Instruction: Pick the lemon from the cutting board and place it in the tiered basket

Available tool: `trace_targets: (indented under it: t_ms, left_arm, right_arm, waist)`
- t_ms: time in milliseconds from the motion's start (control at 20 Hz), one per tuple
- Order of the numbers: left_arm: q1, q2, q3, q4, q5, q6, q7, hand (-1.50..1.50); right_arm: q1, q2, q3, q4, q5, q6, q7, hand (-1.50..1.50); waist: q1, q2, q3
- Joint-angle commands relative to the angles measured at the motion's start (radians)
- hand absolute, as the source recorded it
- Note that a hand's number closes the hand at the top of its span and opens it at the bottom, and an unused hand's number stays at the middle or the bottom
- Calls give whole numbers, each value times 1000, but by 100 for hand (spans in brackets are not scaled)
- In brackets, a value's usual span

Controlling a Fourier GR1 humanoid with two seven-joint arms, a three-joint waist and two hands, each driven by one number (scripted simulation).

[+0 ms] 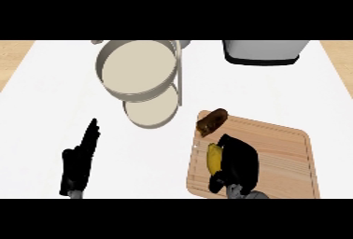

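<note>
The white table (62, 102) spreads under everything, running out on all sides of both robot hands. Well ahead of the right robot hand (240, 163) and off to its left stands the tiered basket (138, 70), its two round grey-rimmed tiers seen from above, the larger upper one overlapping the smaller lower one, with a thin upright post at their right side. Directly under the right robot hand lies the wooden cutting board (283, 154), a rounded rectangle turned slightly askew on the table. Far ahead of that hand, at the table's back edge, sits a grey appliance (265, 51) with a dark base, only partly in view.

The left robot hand (81, 161) shows well to the left of the board, fingers straight and pointing up and away, holding nothing and resting open.

The right robot hand is curled over the board's left part, its dark fingers wrapped round the lemon (215, 158). The lemon shows as a yellow sliver at the hand's left edge, its long axis running nearly straight away from the robot, most of it hidden by the fingers. Just ahead of this hand's fingertips, at the board's far left corner, lies a small dark brown item (212, 121), apart from the lemon
</note>
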Motion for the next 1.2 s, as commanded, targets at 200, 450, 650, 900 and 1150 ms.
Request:
trace_targets:
  t_ms: [200, 450, 650, 900, 1150]
  left_arm:
    - [42, -14, -3, -21, -6, 11, 16, 0]
    - [17, 16, 28, -2, 3, -13, 19, 0]
    - [38, -35, -12, 10, -38, 30, -6, 0]
    - [14, -19, 13, 3, -14, 3, 24, 0]
    - [-22, -50, -9, 19, -43, 26, 26, 0]
  right_arm:
    - [-77, 5, 180, -371, -30, -43, 199, 150]
    - [-169, 5, 224, -567, 92, -44, 291, 150]
    - [-291, 4, 272, -736, 178, 202, 359, 150]
    - [-478, 4, 178, -661, 103, 259, 406, 150]
    - [-617, 4, 57, -535, 33, 229, 406, 150]
  waist:
    - [-17, -3, 0]
    - [-22, -4, -1]
    - [-27, -7, -3]
    - [-14, -3, -4]
    - [-10, 0, -4]
